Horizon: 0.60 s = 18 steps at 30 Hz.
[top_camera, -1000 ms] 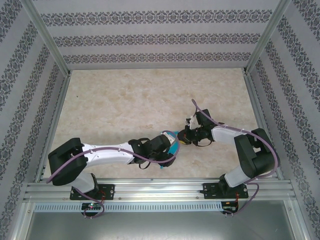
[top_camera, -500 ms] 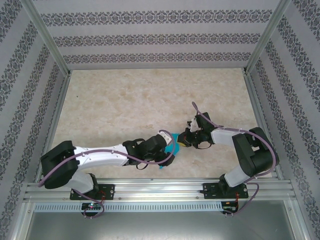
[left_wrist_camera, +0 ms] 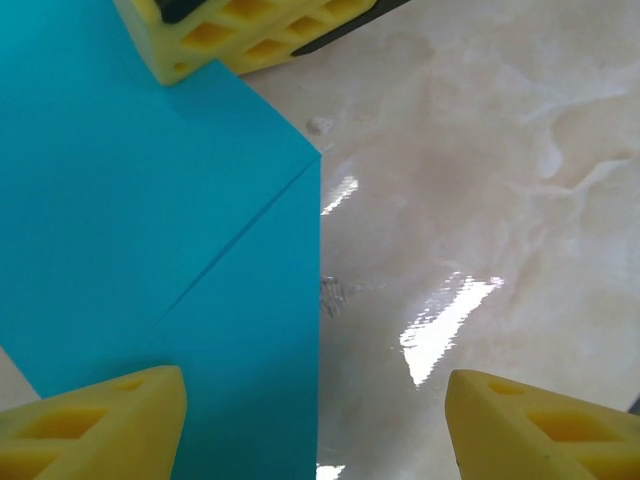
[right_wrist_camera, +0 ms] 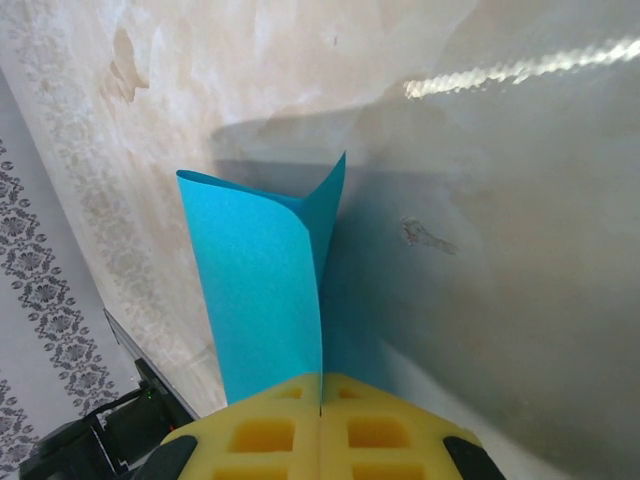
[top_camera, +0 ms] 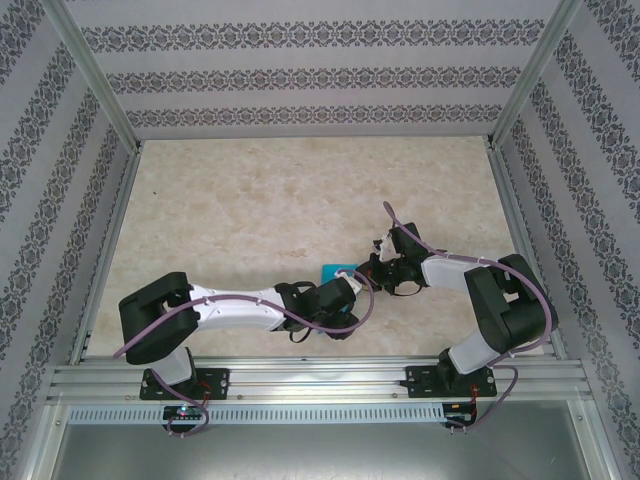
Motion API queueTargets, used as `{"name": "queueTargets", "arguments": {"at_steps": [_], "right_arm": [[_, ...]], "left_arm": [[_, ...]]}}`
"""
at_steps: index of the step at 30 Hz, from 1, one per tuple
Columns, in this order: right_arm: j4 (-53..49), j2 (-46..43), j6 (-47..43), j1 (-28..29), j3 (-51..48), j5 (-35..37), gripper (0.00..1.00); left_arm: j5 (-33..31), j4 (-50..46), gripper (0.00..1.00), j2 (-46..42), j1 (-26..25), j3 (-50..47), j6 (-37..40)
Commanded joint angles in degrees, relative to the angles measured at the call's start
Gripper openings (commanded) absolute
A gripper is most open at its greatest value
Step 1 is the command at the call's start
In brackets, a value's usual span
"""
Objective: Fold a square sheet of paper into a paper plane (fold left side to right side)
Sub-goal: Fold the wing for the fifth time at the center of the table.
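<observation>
1. The worktop (top_camera: 280,190) is pale and marbled. Both arms meet over it, close to the near edge and a little right of the middle.
2. The left arm (top_camera: 240,308) lies low and stretched rightward along the near edge. Its dark elbow block is far to the left and its wrist points at the other arm's wrist.
3. The right arm (top_camera: 490,290) is folded back on the right, with its forearm reaching leftward.
4. The sheet (left_wrist_camera: 150,250) lies mostly flat on the worktop between the two wrists, with one diagonal crease running to its corner. In the right wrist view its far part curls up off the surface.
5. The left pincer (left_wrist_camera: 315,425) is released, its jaws wide apart and grasping nothing. One yellow finger (left_wrist_camera: 100,420) hangs over the sheet and the other over bare worktop just beside the sheet's straight edge.
6. The right pincer (right_wrist_camera: 320,425) is clenched on the sheet's edge, the paper nipped in the seam between its pads.
7. Since a second ago the left arm has drawn its elbow inward and pushed its wrist further right, nearer the right wrist. Teal paper now shows on the far side of the left wrist, where before it showed just right of it. The right arm has barely shifted and keeps its grip.
</observation>
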Motion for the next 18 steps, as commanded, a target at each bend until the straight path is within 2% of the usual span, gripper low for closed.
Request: {"name": "queueTargets", "arguments": {"at_steps": [1, 18], "right_arm": [[0.3, 0.6, -0.2, 0.6, 1.5, 0.5, 0.00], [-0.1, 2.0, -0.3, 0.8, 2.5, 0.4, 0.00]], "left_arm": [[-3.6, -4.3, 0.70, 1.2, -1.5, 1.5, -0.2], [-7.7, -7.1, 0.60, 4.3, -3.4, 2.5, -1.6]]}}
